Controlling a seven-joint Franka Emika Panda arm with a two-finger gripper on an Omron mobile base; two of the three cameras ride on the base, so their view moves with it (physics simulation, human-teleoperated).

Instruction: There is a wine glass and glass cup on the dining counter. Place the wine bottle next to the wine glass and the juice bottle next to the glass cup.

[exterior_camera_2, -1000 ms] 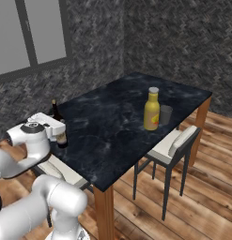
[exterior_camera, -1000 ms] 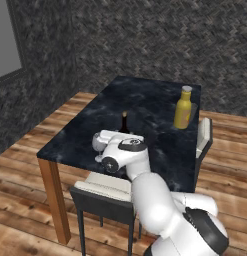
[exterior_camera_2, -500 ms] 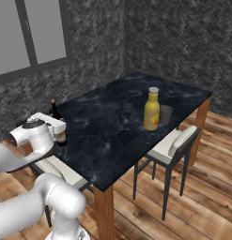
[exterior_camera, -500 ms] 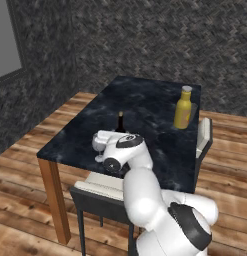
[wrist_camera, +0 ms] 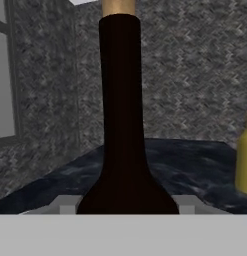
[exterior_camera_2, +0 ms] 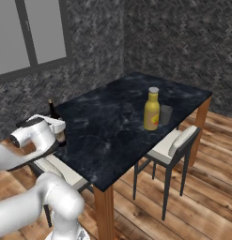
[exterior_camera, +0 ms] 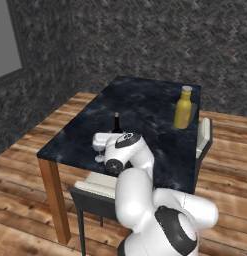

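In the left base view the white arm bends forward over the near edge of the dining counter (exterior_camera: 145,107), a black marbled top on brown wooden legs, and its hand hides most of the wine bottle (exterior_camera: 116,123), whose dark neck stands upright just behind the hand. A clear wine glass (exterior_camera: 100,148) shows faintly at the hand's left side, close by the bottle. Near the counter's far right corner stands the yellow juice bottle (exterior_camera: 183,108), with the greyish glass cup (exterior_camera: 193,114) just beside it on its right. A chair (exterior_camera: 204,138) with a pale seat is drawn up to the right side of the counter, and another chair (exterior_camera: 97,192) stands under the near edge, beside the arm. In the right base view the hand reaches in from the left and the wine bottle (exterior_camera_2: 54,115) rises behind it at the counter's left end, well apart from the juice bottle (exterior_camera_2: 151,109) and the glass cup (exterior_camera_2: 166,115), which stand together near the right edge. In the hand view the wine bottle (wrist_camera: 123,125) is right in front of the camera, upright, and the gripper (wrist_camera: 127,206) is clenched on its lower body, a pale finger (wrist_camera: 67,206) on either side; the juice bottle (wrist_camera: 243,160) shows at the right edge, resting on the counter (wrist_camera: 195,165).
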